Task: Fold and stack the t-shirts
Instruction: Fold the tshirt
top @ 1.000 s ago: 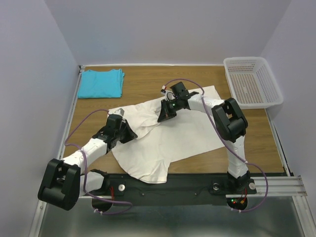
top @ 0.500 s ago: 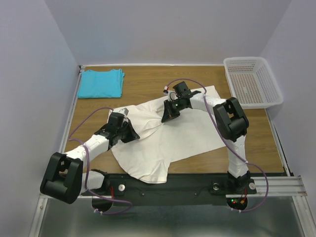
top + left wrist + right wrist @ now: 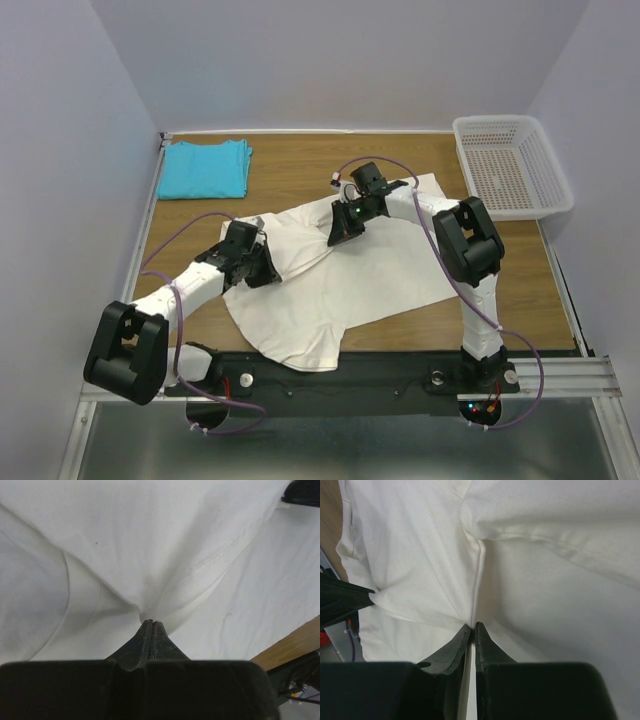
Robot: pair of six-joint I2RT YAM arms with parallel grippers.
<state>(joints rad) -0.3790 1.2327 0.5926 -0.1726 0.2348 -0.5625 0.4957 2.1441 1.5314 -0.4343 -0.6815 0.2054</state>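
The cream t-shirt [image 3: 350, 285] lies spread and rumpled across the middle of the table. My left gripper [image 3: 258, 265] [image 3: 151, 622] is shut on a bunched fold at the shirt's left side, with cloth pulled tight to its tips. My right gripper [image 3: 338, 234] [image 3: 474, 625] holds a pinch of the same shirt near its upper middle. Its jaws are almost together, with a thin slit between them and a seam running to the tips. The turquoise t-shirt [image 3: 205, 168] lies folded at the far left corner, apart from both grippers.
A white perforated basket [image 3: 558, 203] stands at the far right corner. Bare wood [image 3: 300, 165] shows between the turquoise shirt and the basket. The shirt's lower hem [image 3: 300, 355] hangs over the black rail at the table's near edge.
My left gripper has barely moved its fold of the cream shirt. The right gripper has barely shifted.
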